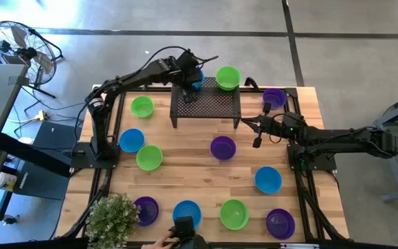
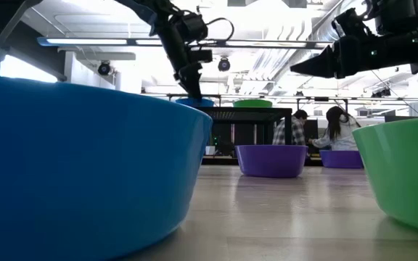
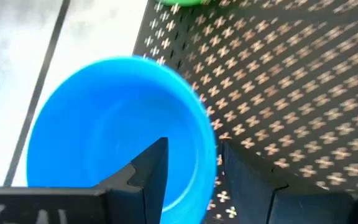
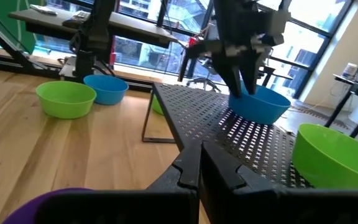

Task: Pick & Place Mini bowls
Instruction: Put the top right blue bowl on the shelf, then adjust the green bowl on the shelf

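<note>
Blue bowl's parked on the rack, left pincer straddling its rim.

The small round blue plastic bowl (image 3: 120, 130) sits on a far corner of the black perforated metal rack (image 1: 209, 105), beside a green plastic bowl (image 1: 228, 77). It looks light, stiff and a bit slick, so the thin rim is the spot to pinch. The left gripper (image 3: 191, 171) is spread, one finger inside the rim. The bowl's close to the rack edge. The right gripper (image 4: 201, 168) is clenched empty, near the rack.

An open-plan lab: strip-lit ceiling (image 2: 267, 54), seated people (image 2: 336, 127), concrete floor (image 1: 351, 62).
</note>
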Controlling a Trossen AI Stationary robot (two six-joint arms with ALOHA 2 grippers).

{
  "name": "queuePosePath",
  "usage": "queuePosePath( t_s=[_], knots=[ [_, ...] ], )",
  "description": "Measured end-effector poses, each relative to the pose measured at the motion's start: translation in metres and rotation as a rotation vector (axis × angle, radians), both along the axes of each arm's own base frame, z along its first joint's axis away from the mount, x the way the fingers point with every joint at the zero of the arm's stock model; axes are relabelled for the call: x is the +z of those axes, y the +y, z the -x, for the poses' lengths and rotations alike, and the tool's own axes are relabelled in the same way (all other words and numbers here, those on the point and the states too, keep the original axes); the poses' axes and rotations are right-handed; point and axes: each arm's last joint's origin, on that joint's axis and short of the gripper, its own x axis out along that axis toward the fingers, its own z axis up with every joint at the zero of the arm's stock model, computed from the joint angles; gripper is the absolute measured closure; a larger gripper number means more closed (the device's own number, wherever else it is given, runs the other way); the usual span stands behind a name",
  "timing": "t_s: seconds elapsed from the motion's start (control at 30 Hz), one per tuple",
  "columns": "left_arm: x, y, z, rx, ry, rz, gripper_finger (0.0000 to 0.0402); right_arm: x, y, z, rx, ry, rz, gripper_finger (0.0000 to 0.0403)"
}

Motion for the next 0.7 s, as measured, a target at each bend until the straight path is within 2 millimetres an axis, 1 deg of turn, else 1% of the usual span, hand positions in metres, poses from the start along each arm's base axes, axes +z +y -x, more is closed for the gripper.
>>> queuePosePath(
  t_s=[0.1, 0.2, 0.27, 0.33, 0.47, 0.5, 0.53, 0.6, 0.7],
  knots=[
    [0.007, -0.005, -0.002, -0.023, -0.01, 0.009, 0.0249, 0.0, 0.0, 0.0, -0.016, -0.005, -0.013, 0.04],
    [0.009, -0.011, -0.005, -0.015, 0.007, -0.021, 0.0251, 0.0, 0.0, 0.0, -0.019, -0.006, -0.018, 0.04],
    [0.014, -0.015, -0.002, 0.015, 0.018, -0.041, 0.0264, 0.0, -0.001, 0.0, -0.027, -0.009, -0.026, 0.04],
    [0.022, -0.022, 0.001, 0.051, -0.004, -0.058, 0.0291, 0.002, -0.002, 0.0, -0.06, -0.019, -0.047, 0.04],
    [0.027, -0.03, 0.015, 0.126, -0.098, -0.063, 0.0373, 0.011, -0.006, -0.002, -0.165, -0.03, -0.117, 0.0402],
    [0.027, -0.033, 0.02, 0.13, -0.133, -0.064, 0.0387, 0.014, -0.007, -0.003, -0.203, -0.026, -0.139, 0.0402],
    [0.026, -0.036, 0.024, 0.129, -0.187, -0.071, 0.0393, 0.018, -0.01, -0.003, -0.246, -0.021, -0.158, 0.0402],
    [0.024, -0.044, 0.038, 0.146, -0.293, -0.098, 0.0387, 0.028, -0.018, -0.002, -0.328, -0.021, -0.186, 0.0402],
    [0.014, -0.058, 0.058, 0.161, -0.461, -0.136, 0.0386, 0.043, -0.034, -0.001, -0.393, -0.018, -0.222, 0.0402]
  ],
)
